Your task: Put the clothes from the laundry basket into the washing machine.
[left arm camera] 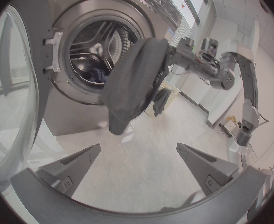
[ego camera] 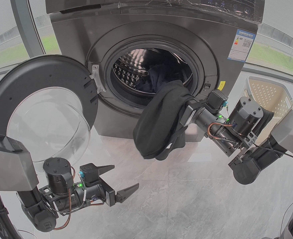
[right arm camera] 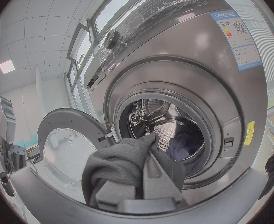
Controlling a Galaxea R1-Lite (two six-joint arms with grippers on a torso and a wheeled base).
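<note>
Grey marbled floor point(ego camera: 186, 196), windows point(ego camera: 281, 24) behind

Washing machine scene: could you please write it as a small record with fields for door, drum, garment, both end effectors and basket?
door: open, swung to the robot's left
drum: dark blue clothes lie inside
black garment: hangs before the opening's lower edge, mostly outside
right end effector: shut on the black garment
left end effector: open, empty, low above the floor
laundry basket: right of the washing machine, a dark cloth over its rim
</note>
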